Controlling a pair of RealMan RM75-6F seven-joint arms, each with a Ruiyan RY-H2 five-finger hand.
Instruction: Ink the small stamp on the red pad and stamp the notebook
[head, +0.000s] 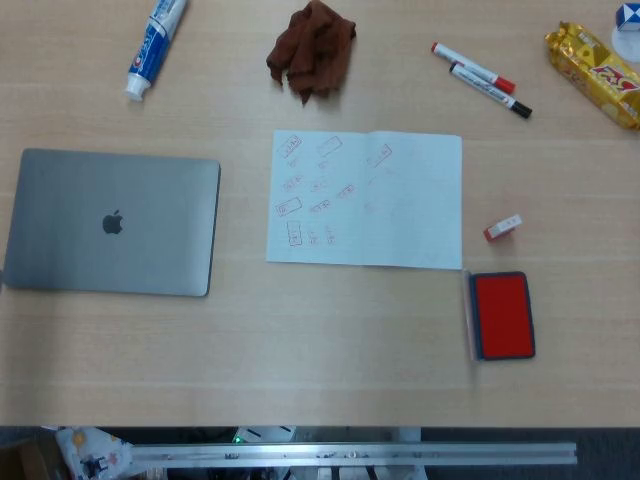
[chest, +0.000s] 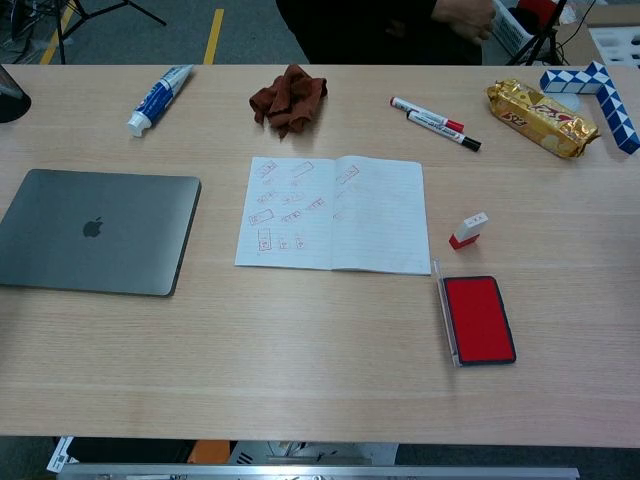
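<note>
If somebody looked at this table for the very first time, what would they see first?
Probably the bright red ink pad, lying open near the table's front right, with the small stamp just behind it. Next, the open notebook in the middle, its left page already covered in red stamp marks. Then the closed grey laptop on the left.

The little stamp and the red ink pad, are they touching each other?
Apart. The chest view shows bare table between the small stamp and the red pad; the stamp lies above the pad's top edge.
</note>
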